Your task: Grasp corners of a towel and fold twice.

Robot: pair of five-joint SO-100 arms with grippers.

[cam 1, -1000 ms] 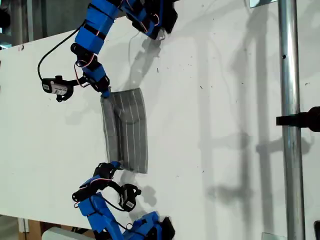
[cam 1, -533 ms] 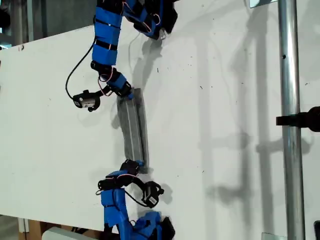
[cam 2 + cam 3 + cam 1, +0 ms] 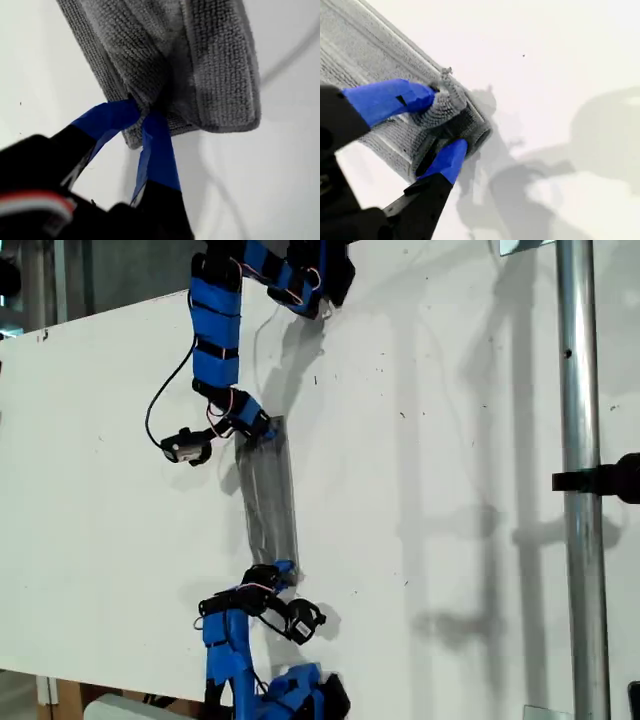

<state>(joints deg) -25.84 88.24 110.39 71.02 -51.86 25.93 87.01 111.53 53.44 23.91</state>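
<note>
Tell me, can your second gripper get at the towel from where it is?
Yes, it looks so: my second gripper already has its blue fingers pinched on a bunched corner of the towel, with only bare white table around it.

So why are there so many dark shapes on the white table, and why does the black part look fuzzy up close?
Exterior view: soft grey shadows of the arms and the metal pole fall across the table. Second wrist view: a big blurry shadow lies beside the towel. First wrist view: the towel's weave is sharp, but the black gripper body nearest the camera is out of focus.
</note>
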